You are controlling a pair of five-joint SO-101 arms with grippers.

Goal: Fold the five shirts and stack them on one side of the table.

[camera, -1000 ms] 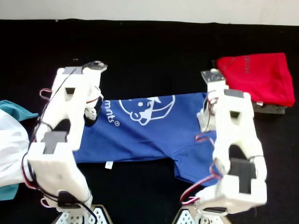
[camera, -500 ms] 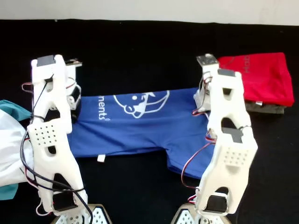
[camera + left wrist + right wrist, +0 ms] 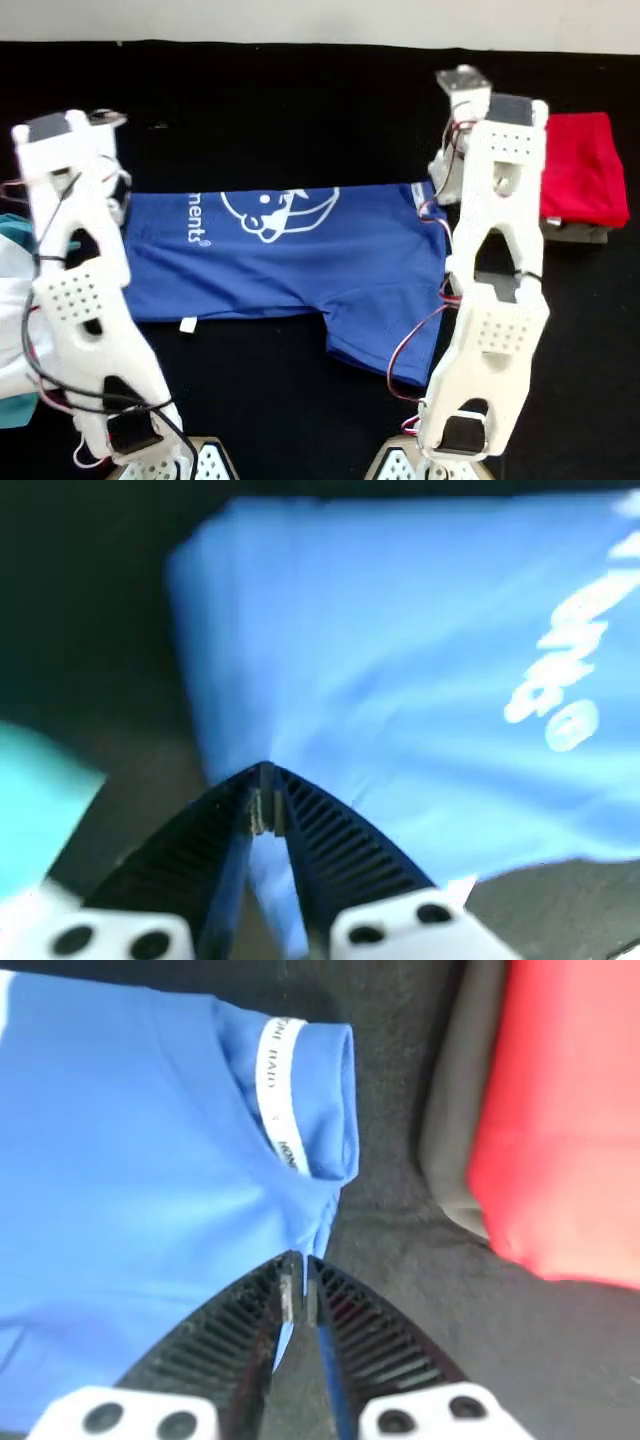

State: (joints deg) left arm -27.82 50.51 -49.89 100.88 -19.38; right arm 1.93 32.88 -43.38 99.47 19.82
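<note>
Between left pincer [image 3: 265, 802] and right pincer [image 3: 301, 1278], blue shirt [image 3: 290, 262], lying flat

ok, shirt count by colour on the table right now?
blue shirt: 1, spread between the arms
red shirt: 1, folded
grey shirt: 1, folded under the red one
white shirt: 1, bunched at the high view's left edge, partly cut off
teal shirt: 1, against the white one, mostly hidden
Total: 5
</note>
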